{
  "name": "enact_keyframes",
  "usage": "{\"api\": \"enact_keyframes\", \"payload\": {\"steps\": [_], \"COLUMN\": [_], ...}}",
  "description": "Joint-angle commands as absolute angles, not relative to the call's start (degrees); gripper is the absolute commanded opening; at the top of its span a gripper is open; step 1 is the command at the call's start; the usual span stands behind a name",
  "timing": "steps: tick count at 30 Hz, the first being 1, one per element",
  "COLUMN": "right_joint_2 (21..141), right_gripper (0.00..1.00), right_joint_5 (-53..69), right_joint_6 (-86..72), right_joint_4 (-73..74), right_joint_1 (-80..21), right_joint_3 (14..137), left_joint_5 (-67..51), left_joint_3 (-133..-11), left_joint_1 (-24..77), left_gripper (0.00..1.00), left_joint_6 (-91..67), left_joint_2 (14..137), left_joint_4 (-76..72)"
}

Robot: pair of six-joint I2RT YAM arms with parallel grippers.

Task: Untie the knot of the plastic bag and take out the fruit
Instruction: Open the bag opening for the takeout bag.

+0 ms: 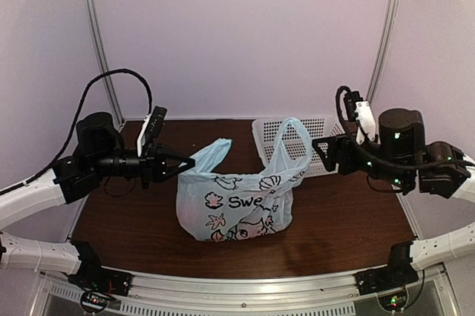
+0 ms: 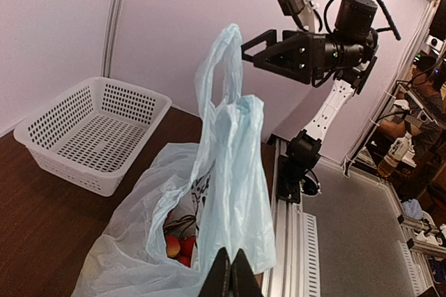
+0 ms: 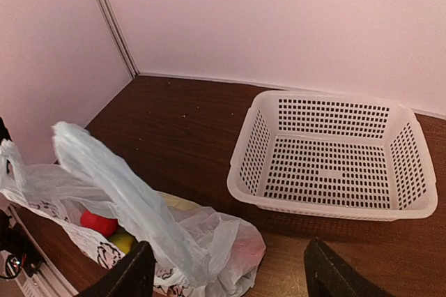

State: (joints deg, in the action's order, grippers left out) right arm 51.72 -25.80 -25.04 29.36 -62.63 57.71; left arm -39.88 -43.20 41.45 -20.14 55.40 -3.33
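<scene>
Sitting in the middle of the table [image 1: 334, 216], the plastic bag [image 1: 236, 208] has its 2 loop handles well apart, and no twisted tie shows between them in any of the 3 views, so I'd call the knot undone. The left gripper [image 1: 183, 162] is pressed together on the near-side handle [image 1: 211, 154]. The left wrist view shows its fingertips [image 2: 227, 277] nipping a fold of that thin blue film and holding the bag's mouth up on that side. The other handle [image 3: 115, 182] stands free in the air as a loose band, touched by nothing. Over on the right, the right gripper [image 1: 318, 147] hangs just beside that free loop with its jaws spread wide. The right wrist view shows both fingers [image 3: 136, 272] at the bottom edge with only air between them, nothing pinched. And there's the fruit [image 3: 98, 222]: 1 red piece and 1 yellow-green one peek out of the open mouth, more red shows deep down in the left wrist view, and all of it is inside the bag. The white perforated basket [image 3: 327, 208] waits behind the bag on the right with nothing in it. So on my reading, step 1 is finished and step 2 has not begun, with every piece yet to come out. I'd say the mouth needs spreading wider before the open claw can reach in.
</scene>
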Motion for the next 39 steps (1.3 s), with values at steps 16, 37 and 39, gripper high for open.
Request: {"api": "enact_keyframes", "payload": {"steps": [16, 37, 39], "right_joint_2": [77.7, 85.2, 83.9], "right_gripper": [0.85, 0.88, 0.89], "right_joint_5": [-1.8, 8.2, 8.6], "right_joint_6": [-7.0, -6.9, -9.1], "right_joint_4": [36.7, 29.9, 27.2], "right_joint_1": [-62.8, -62.8, -63.5], "right_joint_3": [88.5, 77.7, 72.6], "left_joint_5": [-42.2, -36.3, -33.3], "left_joint_3": [-39.5, -37.9, -37.1], "left_joint_1": [41.4, 41.4, 41.4], "left_gripper": [0.00, 0.00, 0.00], "left_joint_6": [-22.7, -23.7, -24.3], "left_joint_2": [51.4, 49.5, 48.3], "left_joint_4": [-7.5, -6.9, -6.6]}}
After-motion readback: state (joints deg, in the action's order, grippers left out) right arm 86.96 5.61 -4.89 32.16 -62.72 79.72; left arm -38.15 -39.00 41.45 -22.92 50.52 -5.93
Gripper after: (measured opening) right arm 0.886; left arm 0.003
